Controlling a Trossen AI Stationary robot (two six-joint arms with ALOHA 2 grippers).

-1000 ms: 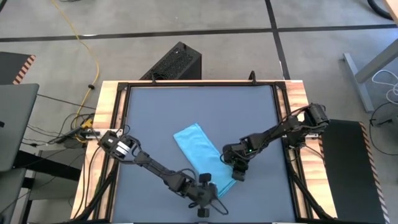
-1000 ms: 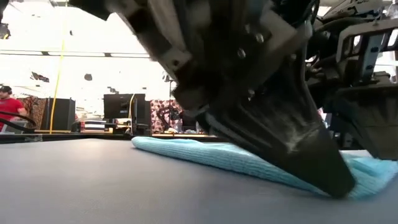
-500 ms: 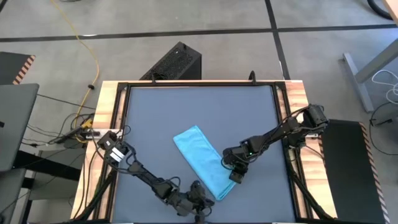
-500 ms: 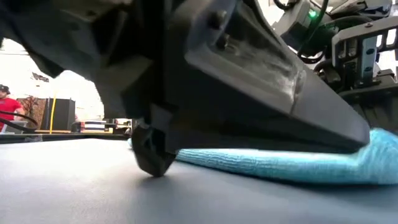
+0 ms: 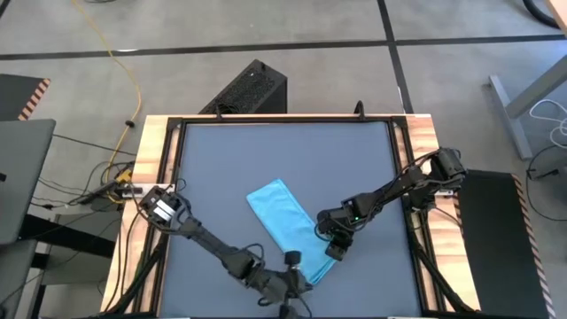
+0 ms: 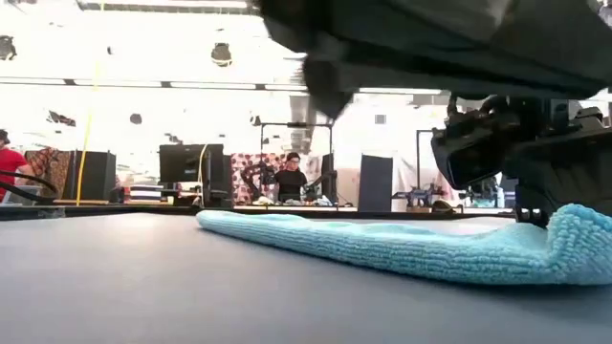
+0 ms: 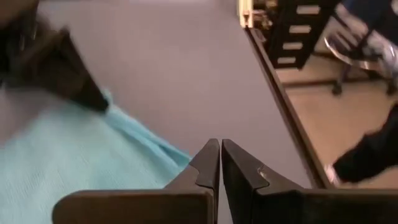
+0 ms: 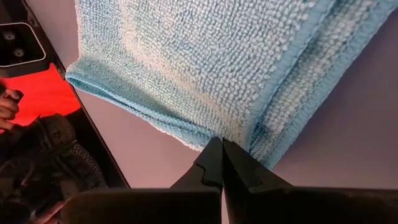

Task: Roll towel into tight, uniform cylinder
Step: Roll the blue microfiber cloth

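Towel [image 5: 287,228] lies flat on the dark grey tabletop [image 5: 230,168], a folded strip running diagonally from mid-table toward the front edge, right of centre. No roll formed. In the low view the near end [image 6: 574,244] shows a thick folded lip, the rest a thin layer.

Right gripper [image 5: 335,249] sits at the towel's right long edge near the front end. Right wrist view: jaws pressed together, tips [image 8: 221,155] touching the towel's stitched hem at a fold (can't tell if any cloth is actually caught between them).

Left gripper [image 5: 295,282] is raised above the towel's front corner, close to the tabletop's front edge. Left wrist view: jaws closed, fingers [image 7: 219,163] meeting with nothing between them, tips just beside the towel edge [image 7: 74,162] over bare tabletop.

Low view: right arm hardware [image 6: 521,158] behind the towel's thick end; a person [image 6: 292,177] seated far back in the room.
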